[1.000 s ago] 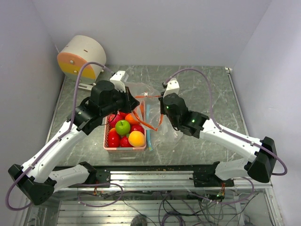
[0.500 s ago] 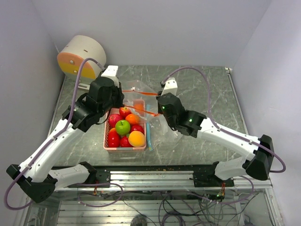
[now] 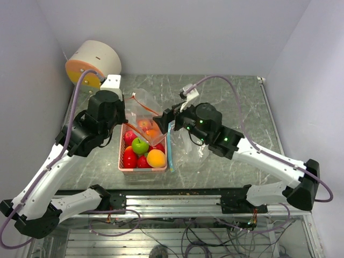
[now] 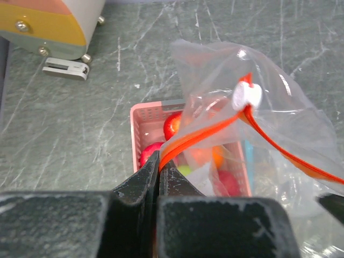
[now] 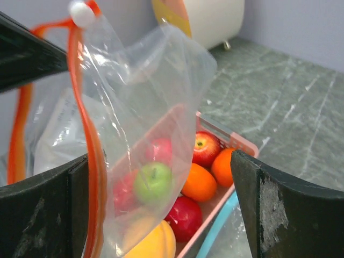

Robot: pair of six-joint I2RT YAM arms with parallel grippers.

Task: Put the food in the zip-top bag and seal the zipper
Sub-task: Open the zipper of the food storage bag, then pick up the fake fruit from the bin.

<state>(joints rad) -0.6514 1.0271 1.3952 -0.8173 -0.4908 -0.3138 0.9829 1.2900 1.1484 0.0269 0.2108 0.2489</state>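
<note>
My left gripper (image 4: 159, 158) (image 3: 127, 110) is shut on the end of an orange zipper strip (image 4: 204, 134) of a clear bag (image 4: 258, 118) (image 5: 156, 97). That bag hangs over the pink basket (image 3: 141, 170) and has a white slider (image 4: 246, 95) (image 5: 81, 13). The food lies in the basket: a green apple (image 3: 140, 145) (image 5: 153, 183), red apples (image 5: 207, 148), oranges (image 5: 199, 183) and a yellow-orange fruit (image 3: 156, 158). My right gripper (image 5: 158, 161) (image 3: 165, 116) stands wide open beside the hanging bag, holding nothing. Another clear zip-top bag lies flat to the right of the basket, its teal-blue zipper (image 3: 170, 145) (image 5: 220, 226) along the basket's side.
A round white device with an orange and yellow face (image 3: 92, 64) (image 4: 48, 21) stands at the back left corner. Walls close in the table on the left, back and right. A metal rail (image 3: 177, 199) runs along the near edge.
My right gripper has opened, let go of the orange-strip bag and risen, moving a little to the left. My left gripper has carried its end of the strip left and farther back.
</note>
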